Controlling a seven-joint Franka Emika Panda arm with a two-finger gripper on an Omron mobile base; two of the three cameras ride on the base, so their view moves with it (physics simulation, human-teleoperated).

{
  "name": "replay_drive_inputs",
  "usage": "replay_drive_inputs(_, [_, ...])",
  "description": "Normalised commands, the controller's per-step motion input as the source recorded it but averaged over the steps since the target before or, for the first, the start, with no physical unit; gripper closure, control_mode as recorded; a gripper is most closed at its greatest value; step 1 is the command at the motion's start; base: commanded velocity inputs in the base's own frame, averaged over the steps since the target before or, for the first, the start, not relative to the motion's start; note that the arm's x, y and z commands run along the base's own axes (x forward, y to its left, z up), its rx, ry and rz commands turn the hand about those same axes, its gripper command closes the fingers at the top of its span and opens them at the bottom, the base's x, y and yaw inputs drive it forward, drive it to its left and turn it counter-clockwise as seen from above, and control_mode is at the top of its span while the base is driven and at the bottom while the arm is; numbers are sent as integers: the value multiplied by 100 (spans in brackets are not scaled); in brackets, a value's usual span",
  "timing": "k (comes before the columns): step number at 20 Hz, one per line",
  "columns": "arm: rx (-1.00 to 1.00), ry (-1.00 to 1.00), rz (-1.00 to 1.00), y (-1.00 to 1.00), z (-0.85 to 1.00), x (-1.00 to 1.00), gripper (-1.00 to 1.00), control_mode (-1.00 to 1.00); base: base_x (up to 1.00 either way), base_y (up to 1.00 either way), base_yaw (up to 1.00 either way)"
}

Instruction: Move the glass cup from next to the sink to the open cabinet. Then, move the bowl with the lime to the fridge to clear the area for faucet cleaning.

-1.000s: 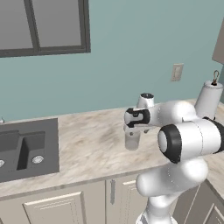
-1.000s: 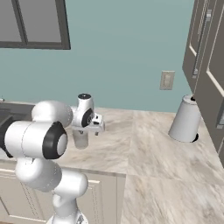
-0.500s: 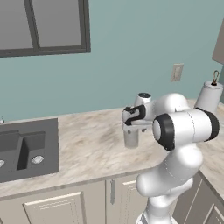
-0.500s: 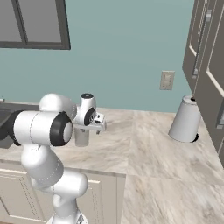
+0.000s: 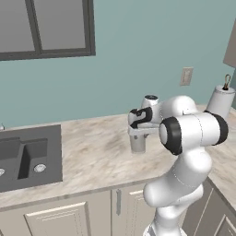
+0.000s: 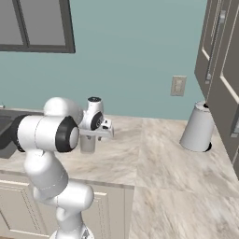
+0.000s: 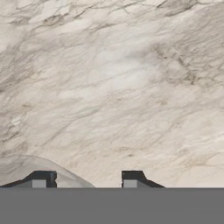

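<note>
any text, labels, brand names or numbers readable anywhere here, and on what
None: no readable text in these pictures.
The wall plate, the white arm, the glass cup and the pale canister on the marble counter all carry no print, logo or number.

marble counter [image 5: 97,152], window [image 5: 46,27], wall outlet [image 6: 178,86]
</note>
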Motion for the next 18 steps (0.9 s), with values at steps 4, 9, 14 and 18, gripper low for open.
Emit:
replay_drive_inputs(4, [0, -9, 0, 0, 0, 0, 100, -100, 0, 0, 0])
replay_drive_inputs(9, [1, -19, 0, 0, 8, -27, 100, -100, 0, 0, 0])
replay_drive_inputs(14, [6, -33, -3, 0, 57, -57, 100, -100, 0, 0, 0])
replay_drive_inputs(18, [11, -32, -11, 0, 86, -76, 100, -100, 0, 0, 0])
